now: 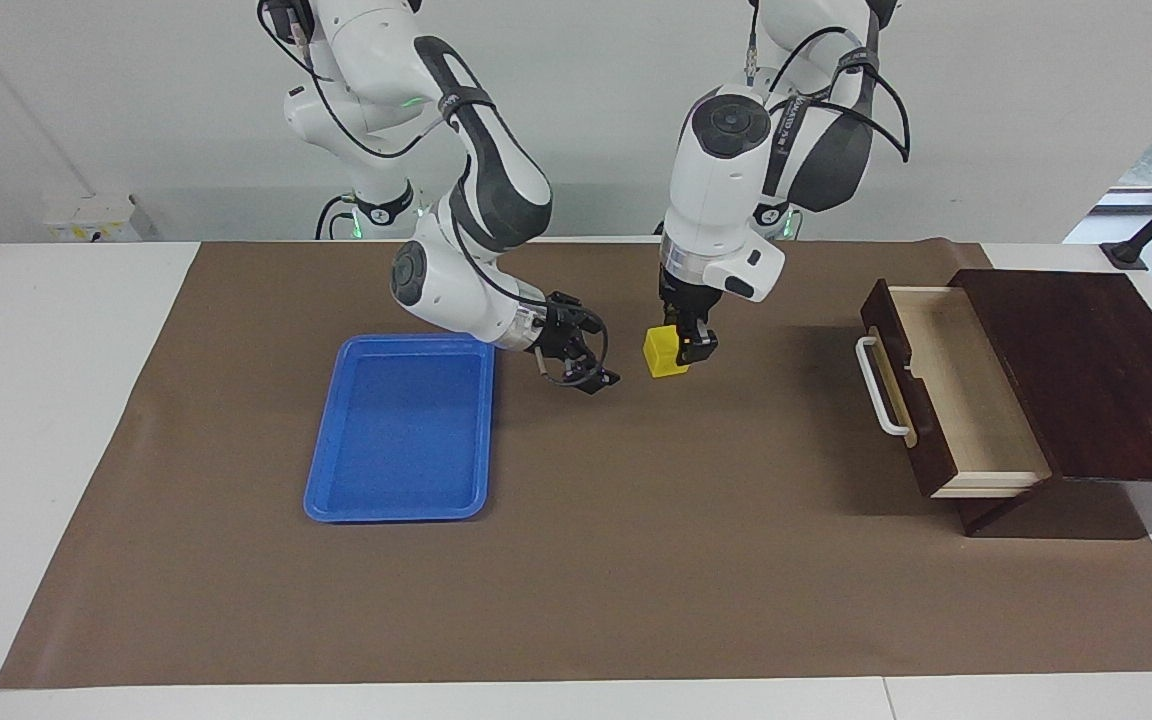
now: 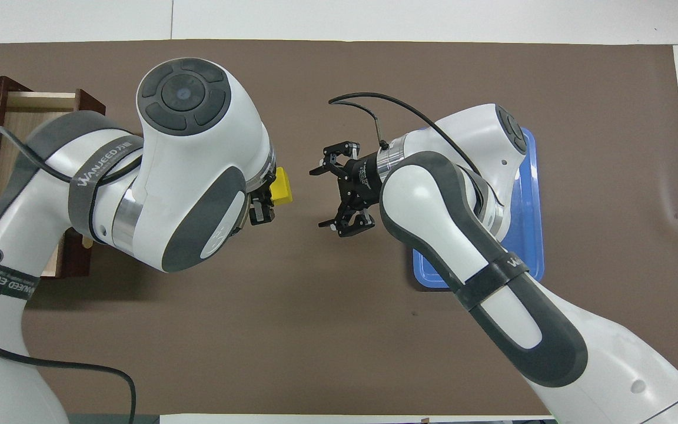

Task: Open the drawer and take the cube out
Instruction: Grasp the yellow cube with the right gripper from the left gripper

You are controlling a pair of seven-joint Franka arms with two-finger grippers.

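Already the drawer point(image 1: 946, 385) stands pulled open and bare inside. The left pincer point(image 1: 688, 348) is clamped on the cube point(image 1: 663, 351), held over the brown mat mid-bench. The right pincer point(image 1: 591, 365), spread wide, hangs just beside it; a handover seems left.

Lay flat on the brown mat point(image 1: 636, 560): a blue tray point(image 1: 401, 430), toward the right arm's end of the table. Covered most of the white table point(image 1: 46, 400), that mat, with bare strips left at the ends and along the edge farthest from the robots.
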